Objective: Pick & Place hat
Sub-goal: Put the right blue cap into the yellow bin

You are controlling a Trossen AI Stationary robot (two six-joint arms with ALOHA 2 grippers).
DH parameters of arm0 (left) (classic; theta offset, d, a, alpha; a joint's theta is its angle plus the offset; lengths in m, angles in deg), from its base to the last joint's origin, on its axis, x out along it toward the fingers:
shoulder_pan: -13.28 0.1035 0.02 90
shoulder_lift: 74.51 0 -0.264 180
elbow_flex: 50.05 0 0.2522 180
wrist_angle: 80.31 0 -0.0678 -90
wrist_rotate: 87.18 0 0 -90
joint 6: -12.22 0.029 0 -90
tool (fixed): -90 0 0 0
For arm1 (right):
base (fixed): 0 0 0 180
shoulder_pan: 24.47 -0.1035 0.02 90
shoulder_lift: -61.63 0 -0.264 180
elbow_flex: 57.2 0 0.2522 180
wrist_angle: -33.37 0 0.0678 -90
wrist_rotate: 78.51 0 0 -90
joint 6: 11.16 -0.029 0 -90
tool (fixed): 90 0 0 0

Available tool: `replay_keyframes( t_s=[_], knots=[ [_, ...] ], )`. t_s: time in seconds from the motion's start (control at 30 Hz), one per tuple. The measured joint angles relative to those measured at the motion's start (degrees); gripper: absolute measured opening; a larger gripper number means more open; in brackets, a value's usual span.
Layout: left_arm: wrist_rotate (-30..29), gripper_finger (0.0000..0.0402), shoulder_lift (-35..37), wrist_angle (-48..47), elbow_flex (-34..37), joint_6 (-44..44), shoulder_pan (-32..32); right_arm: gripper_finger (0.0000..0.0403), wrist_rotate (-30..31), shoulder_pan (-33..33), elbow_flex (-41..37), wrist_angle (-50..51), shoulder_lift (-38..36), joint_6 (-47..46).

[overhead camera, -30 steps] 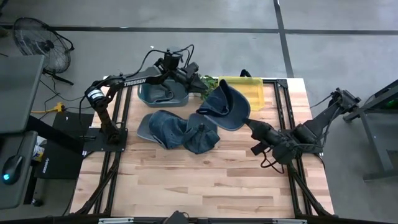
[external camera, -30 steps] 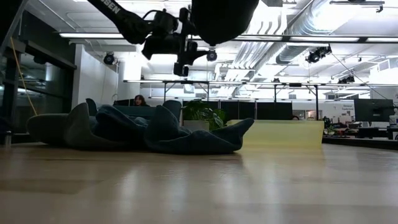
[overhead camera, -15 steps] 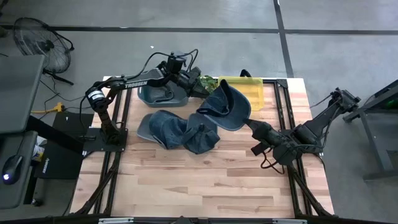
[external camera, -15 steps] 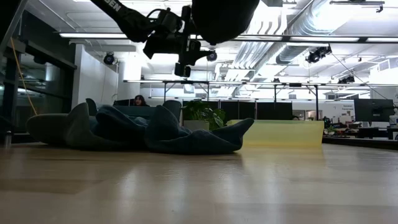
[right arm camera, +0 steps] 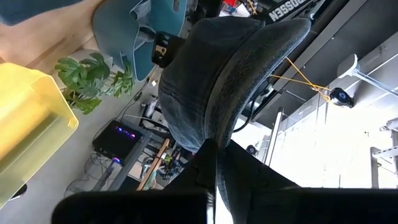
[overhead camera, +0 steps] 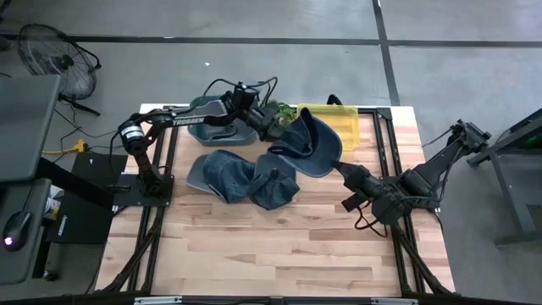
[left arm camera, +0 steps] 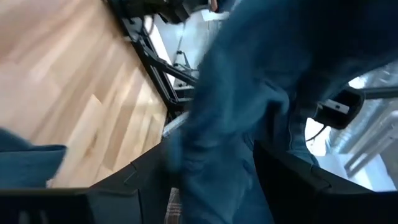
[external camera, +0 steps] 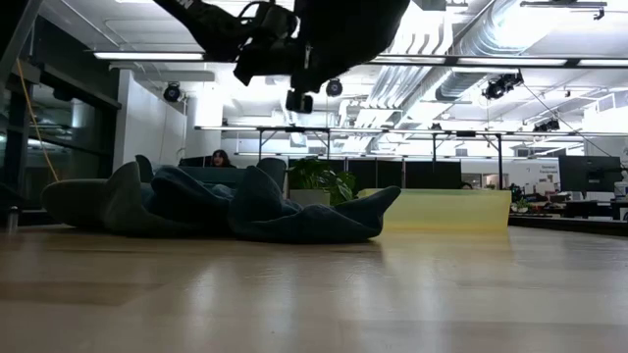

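A blue denim hat (overhead camera: 305, 142) hangs in the air over the far middle of the table, with my right gripper (overhead camera: 341, 172) shut on its near right edge. My left gripper (overhead camera: 275, 130) has come in level from the left and is open. In the left wrist view its fingers stand on either side of the hat's cloth (left arm camera: 217, 143); I cannot tell whether they touch it. In the low view the hat (external camera: 348, 29) is a dark shape at the top. My right gripper pinches the hat's edge (right arm camera: 217, 140) between its two fingers, where the stitched brim runs down to them. The fingers come nearly level from the table's near right, slanting toward the far left. The hat stands out beyond the fingers, lifted clear of the table.
A heap of more denim hats (overhead camera: 246, 178) lies left of the table's middle. A blue-grey tray (overhead camera: 216, 129) sits under the left arm at the far left. A yellow bin (overhead camera: 339, 123) and a green plant (overhead camera: 284, 110) stand at the far edge.
My left gripper has swung level toward the table's near edge, away from the blue-grey tray, until its fingers reach the left edge of the held hat. The hat and my right gripper have stayed where they were.
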Motion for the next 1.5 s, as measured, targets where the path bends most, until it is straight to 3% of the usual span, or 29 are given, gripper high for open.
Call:
replay_keyframes(
  t_s=[0.6, 0.77, 0.97, 1.03, 1.23, 1.5],
  knots=[
    [-5.6, 0.0210, 0.0, 10.0, 0.0, -7.3, -2.0, 0.0005, -1.3, 0.6, 0.0, 0.0, 0.0, -0.3],
    [-5.7, 0.0161, 0.0, 10.0, 0.0, -7.4, -2.0, 0.0005, -1.4, 1.0, 0.0, 0.0, 0.0, -0.3],
    [-6.2, 0.0036, 0.0, 9.8, 0.0, -7.2, -2.0, 0.0007, -1.3, 2.2, 0.0, 0.0, 0.0, -0.3],
    [-6.8, 0.0011, 0.0, 9.8, 0.0, -6.3, -2.0, 0.0011, -1.3, 2.6, 0.0, 0.0, 0.0, -0.3],
    [-8.9, 0.0005, 0.0, 9.6, 0.0, -3.9, -2.0, 0.0023, -0.8, 3.6, 0.0, 0.0, 0.0, -5.8],
    [-11.7, 0.0002, 0.0, 10.1, 0.0, -1.9, -2.0, 0.0060, 5.2, 3.6, 0.0, -0.1, 0.0, -17.5]
  ],
)
